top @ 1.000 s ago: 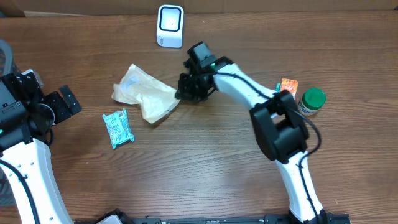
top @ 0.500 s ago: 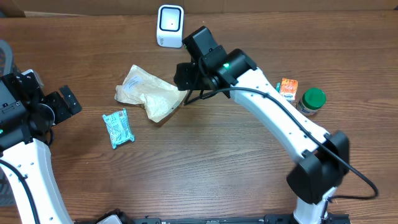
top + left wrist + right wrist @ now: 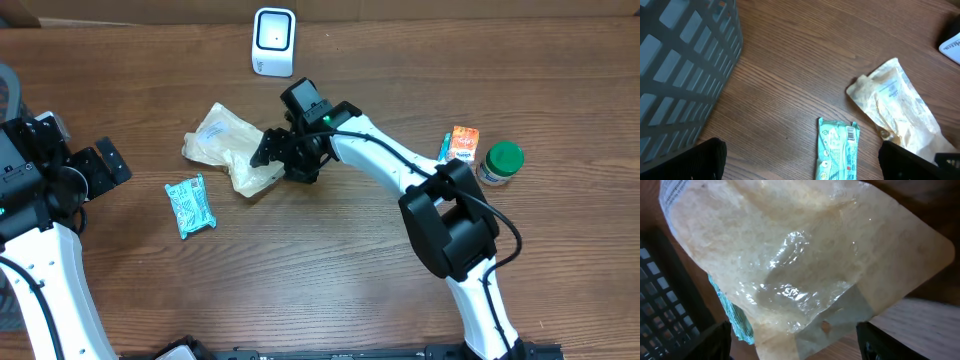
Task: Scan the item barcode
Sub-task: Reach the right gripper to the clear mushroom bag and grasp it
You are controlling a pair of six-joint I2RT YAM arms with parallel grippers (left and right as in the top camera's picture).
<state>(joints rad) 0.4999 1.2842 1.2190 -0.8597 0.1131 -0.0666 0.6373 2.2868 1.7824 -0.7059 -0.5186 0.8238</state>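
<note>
A crinkled beige plastic bag [image 3: 225,150] lies flat on the wooden table, and it fills the right wrist view [image 3: 805,255]. My right gripper [image 3: 278,158] hovers over the bag's right edge, open, its dark fingers [image 3: 910,342] standing apart on either side of the bag's corner. Left of the bag lies a teal packet [image 3: 190,207] with its barcode [image 3: 852,133] facing up. The white scanner [image 3: 274,42] stands at the back. At the far left my left gripper [image 3: 105,165] is open and holds nothing, close to the teal packet [image 3: 837,152].
An orange packet [image 3: 462,143] and a green-lidded jar [image 3: 502,162] sit at the right. A grey mesh basket [image 3: 680,60] stands at the left edge of the table.
My right gripper went from shut at the bag's right corner to open and has moved left over the bag's edge. The bag shifted slightly. The left arm has not moved.
</note>
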